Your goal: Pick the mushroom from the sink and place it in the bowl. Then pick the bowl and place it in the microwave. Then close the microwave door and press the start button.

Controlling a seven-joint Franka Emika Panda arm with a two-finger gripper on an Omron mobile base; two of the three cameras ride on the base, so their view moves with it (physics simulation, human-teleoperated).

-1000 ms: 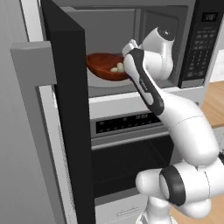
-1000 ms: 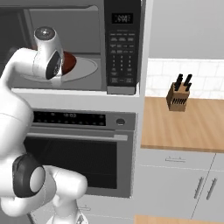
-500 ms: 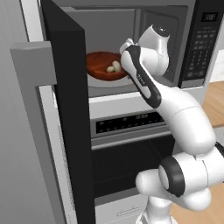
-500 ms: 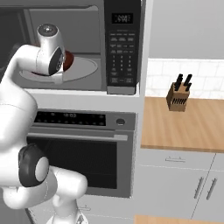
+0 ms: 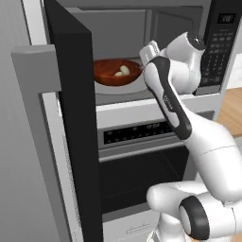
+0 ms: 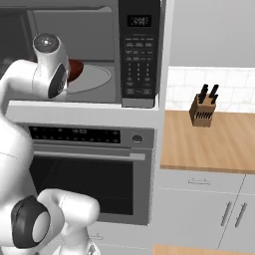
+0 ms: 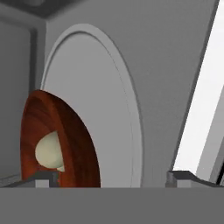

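The dark reddish-brown bowl (image 5: 116, 73) rests on the round grey turntable (image 7: 109, 105) inside the open microwave (image 5: 156, 28). The pale mushroom (image 5: 124, 70) lies in the bowl (image 7: 65, 140); in the hand view the mushroom (image 7: 49, 151) shows against the wood. My gripper (image 5: 144, 57) is at the bowl's right rim inside the cavity, open. In the hand view the gripper (image 7: 113, 177) has its jaws wide apart, with the bowl's edge near the left fingertip (image 7: 47, 176). The black microwave door (image 5: 71, 118) stands swung open at the left. The sink is out of view.
The black keypad panel (image 6: 139, 50) is on the microwave's right. Below it is an oven (image 6: 89, 169) with a horizontal handle. A wooden counter (image 6: 209, 144) at the right carries a knife block (image 6: 203, 110), with cabinet doors beneath.
The gripper's jaws have spread from shut on the bowl's rim to wide open, letting the bowl go on the turntable. The arm has shifted only slightly.
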